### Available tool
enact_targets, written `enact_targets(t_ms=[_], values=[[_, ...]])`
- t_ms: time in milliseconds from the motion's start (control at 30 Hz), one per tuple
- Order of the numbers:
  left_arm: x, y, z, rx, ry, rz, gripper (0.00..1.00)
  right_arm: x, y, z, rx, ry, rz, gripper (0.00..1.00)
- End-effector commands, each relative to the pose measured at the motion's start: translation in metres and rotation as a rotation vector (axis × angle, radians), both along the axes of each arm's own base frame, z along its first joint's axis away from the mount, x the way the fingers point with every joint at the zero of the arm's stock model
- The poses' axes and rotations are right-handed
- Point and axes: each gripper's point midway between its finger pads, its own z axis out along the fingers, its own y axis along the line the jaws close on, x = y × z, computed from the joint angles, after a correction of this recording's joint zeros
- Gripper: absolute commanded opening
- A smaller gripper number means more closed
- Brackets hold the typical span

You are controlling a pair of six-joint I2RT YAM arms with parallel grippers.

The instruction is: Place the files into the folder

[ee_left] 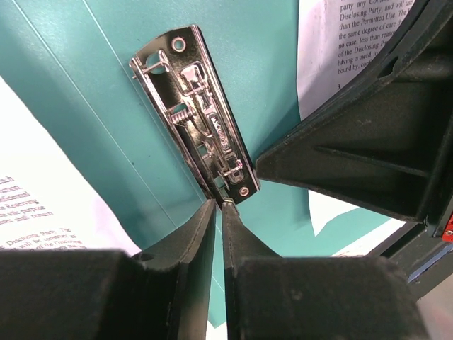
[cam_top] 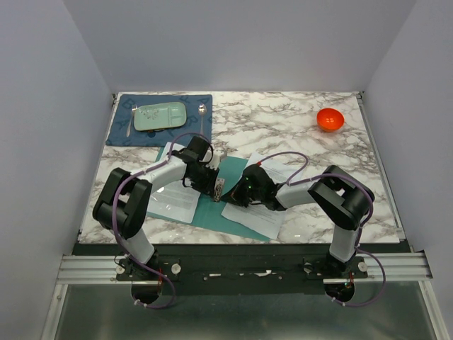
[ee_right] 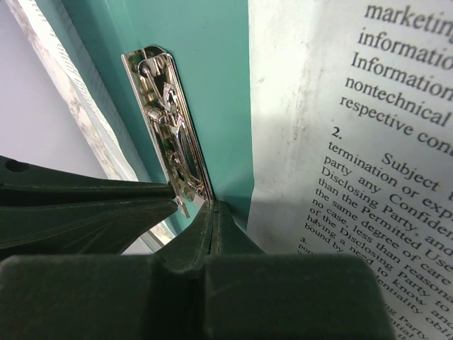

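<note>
Looking at it from above, the teal folder [cam_top: 210, 207] lay open flat on the marble table [cam_top: 283, 117], and both arms were crowded over the metal clip [ee_left: 202, 117] near the middle of it. So the step in hand was pretty clearly working that clip, not moving paper yet.

The left gripper [ee_left: 221, 207] had its tips right at the near end of the clip, fingers only a thin slit apart. Honestly, I couldn't tell whether it was pinching part of the clip or just nosing against it. The right gripper [ee_right: 212, 211] was clenched tight with nothing between its fingers, its tip parked just beside that same end from the other side.

The files [ee_right: 354, 142] weren't clamped in. Printed sheets lay on either side of the clip, one just beside it on the folder's right half and another off to the left. None sat under the clip as far as I could see.

My guess for the next move was that the clip needs levering open and holding up, then a sheet's edge slid under it. That's fiddly, since the paper looked floppy and the grippers were close together, so one would have to back off to fetch a sheet.
</note>
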Motion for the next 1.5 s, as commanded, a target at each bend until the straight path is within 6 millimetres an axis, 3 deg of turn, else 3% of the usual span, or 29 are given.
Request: enact_targets(t_ms=[0, 433, 633, 1000, 1267, 1467], values=[[-0.012, 0.005, -0.008, 0.030, 0.019, -0.017, 0.20, -0.052, -0.083, -0.096, -0.398, 0.203, -0.022, 0.00], [-0.016, 0.008, -0.023, 0.081, 0.055, -0.007, 0.18, -0.052, -0.083, -0.095, -0.396, 0.201, -0.025, 0.00], [-0.022, 0.007, -0.035, 0.085, 0.109, 0.000, 0.09, -0.052, -0.087, -0.094, -0.400, 0.199, -0.031, 0.00], [-0.038, -0.019, -0.047, 0.068, 0.150, -0.071, 0.06, -0.057, -0.104, -0.097, -0.427, 0.206, -0.057, 0.00], [-0.055, -0.043, -0.035, -0.008, 0.183, -0.146, 0.06, -0.048, -0.122, -0.095, -0.477, 0.180, -0.088, 0.00], [-0.065, -0.052, -0.012, -0.099, 0.195, -0.194, 0.06, -0.047, -0.125, -0.096, -0.511, 0.182, -0.078, 0.00]])
